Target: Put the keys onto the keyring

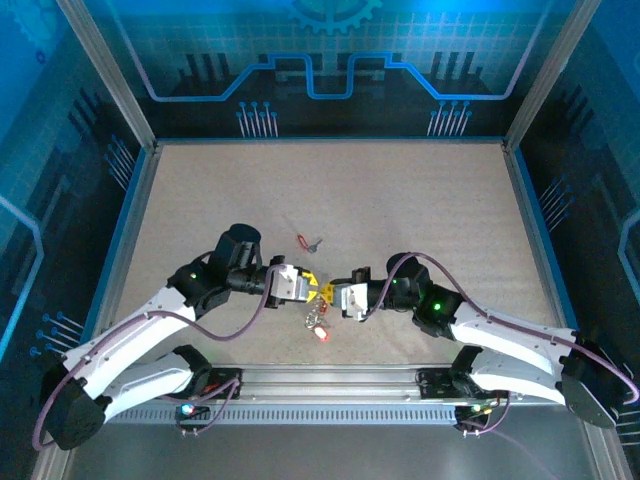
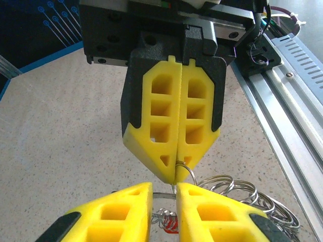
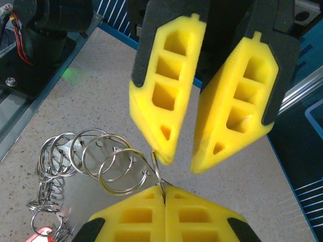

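The keyring [image 1: 318, 322] is a bunch of linked silver wire rings [image 3: 108, 161] hanging between the two grippers, above the table. My right gripper [image 3: 164, 189] is shut on one ring's wire, also seen in the left wrist view [image 2: 175, 179]. My left gripper [image 2: 164, 187] faces it tip to tip, its fingers apart. One left fingertip [image 3: 160, 154] touches that same ring. A small red piece [image 2: 171, 224] dangles low in the bunch [image 1: 323, 336]. One tiny key [image 1: 308, 241] with a red head lies on the table behind the grippers.
The speckled beige table [image 1: 420, 200] stretches wide behind the grippers, fenced by blue walls. An aluminium rail [image 1: 330, 385] runs along the near edge. Both arms meet at the table's front centre.
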